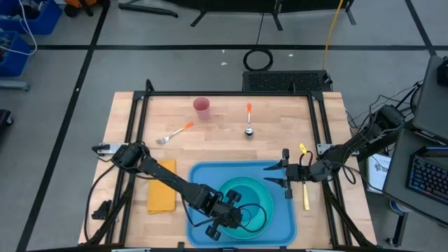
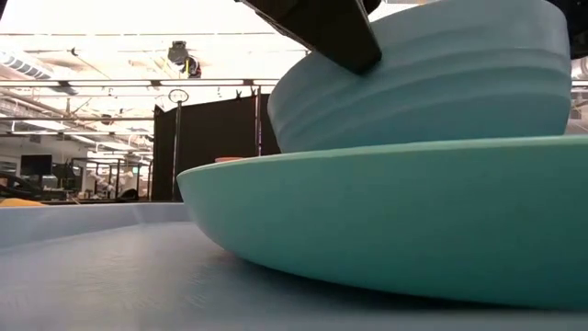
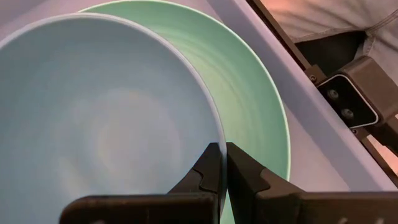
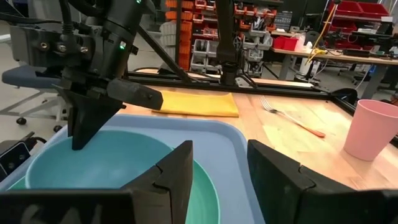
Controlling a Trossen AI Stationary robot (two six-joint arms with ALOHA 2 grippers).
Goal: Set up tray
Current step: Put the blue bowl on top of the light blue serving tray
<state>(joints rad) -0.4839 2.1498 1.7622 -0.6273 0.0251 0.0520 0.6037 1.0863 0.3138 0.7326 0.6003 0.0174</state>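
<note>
Gripping: left gripper [image 3: 219, 171] jaws clenched on the rim of a pale teal bowl [image 3: 93, 118] — one finger inside the wall, one outside.
Bowl: sits tilted on a round teal plate [image 3: 255, 93]; its lifted side is the one away from the clenched jaws, per low view [image 2: 432, 83].
Plate: flat on the tray floor, under the bowl and sticking out past the left jaws' tips [image 2: 395, 230].
Tray: big blue rect. tray [image 1: 203, 178] at the table's front edge, directly below the left jaws; its rim also lies just ahead of the right jaws [image 4: 214, 134].
Right gripper: [image 1: 284, 173] jaws released, nothing between them — hovering at the tray's right edge, tips pointed toward the bowl.
Napkin: yellow-orange [image 1: 162, 185], on the wood just outside the tray, behind the left jaws; seen beyond the right jaws too [image 4: 196, 102].
Fork: orange handle [image 1: 175, 133], well past the tray, far side of table.
Spoon: orange handle [image 1: 248, 119], also far side, apart from both jaws.
Cup: pink [image 1: 201, 106], near the back edge; off to one side of the right jaws [image 4: 373, 127].
Yellow item: thin, beside the right gripper on the wood [image 1: 306, 198] — can't tell what it is.
</note>
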